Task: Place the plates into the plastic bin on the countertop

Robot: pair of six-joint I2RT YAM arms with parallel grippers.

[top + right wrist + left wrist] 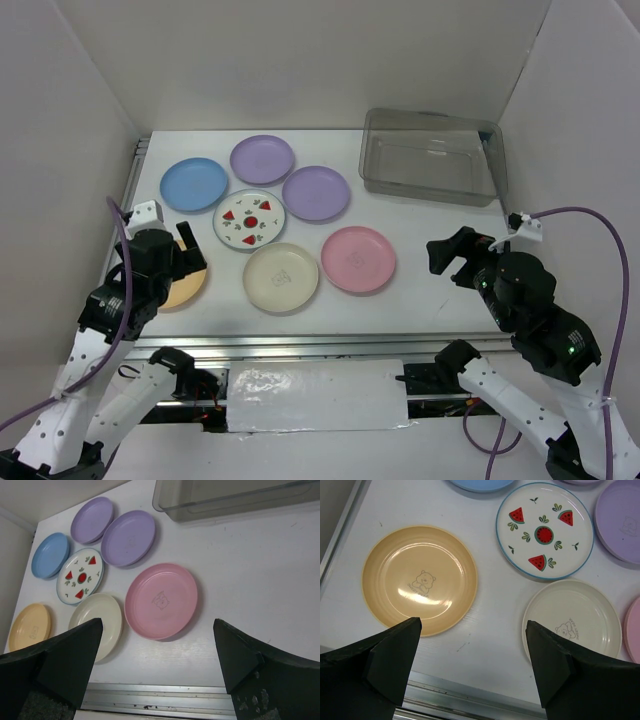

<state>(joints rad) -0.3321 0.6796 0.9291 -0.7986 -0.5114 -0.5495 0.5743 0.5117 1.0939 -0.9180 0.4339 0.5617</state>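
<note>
Left claw [472, 630] and right claw [157, 625] gaped wide, empty; I feared the orange plate [419, 577] ahead of the left skidding along the counter [487, 605].

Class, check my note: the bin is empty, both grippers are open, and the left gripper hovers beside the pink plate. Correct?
No: the left gripper hovers beside the orange plate, not the pink plate, as the left wrist view shows.
</note>
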